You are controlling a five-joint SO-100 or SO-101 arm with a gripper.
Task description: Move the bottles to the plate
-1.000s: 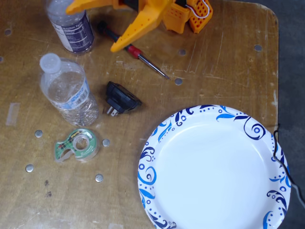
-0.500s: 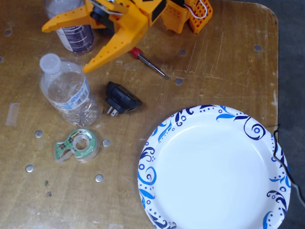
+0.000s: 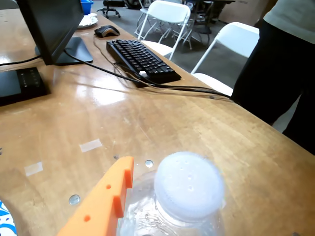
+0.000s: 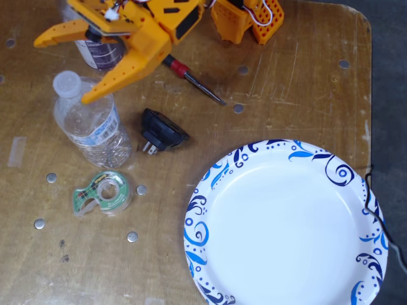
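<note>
Frosted white cap (image 3: 189, 184) of a clear ribbed bottle (image 4: 89, 124) is seen just beyond one orange plastic finger in the wrist view. The fingers (image 4: 60, 67) are spread wide above the upright bottle, gripping nothing. A second, dark-labelled bottle (image 4: 98, 54) stands behind them on the glossy wooden table (image 4: 286, 95). Both are well apart from the empty blue-swirled paper plate (image 4: 286, 222). A sideways knock could topple the light, slick bottle onto the tape dispenser (image 4: 102, 192).

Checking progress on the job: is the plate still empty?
Empty. In the fixed view the plate holds nothing; both bottles, the pale-label bottle and dark-label bottle, stand on the table beside the claw.
</note>
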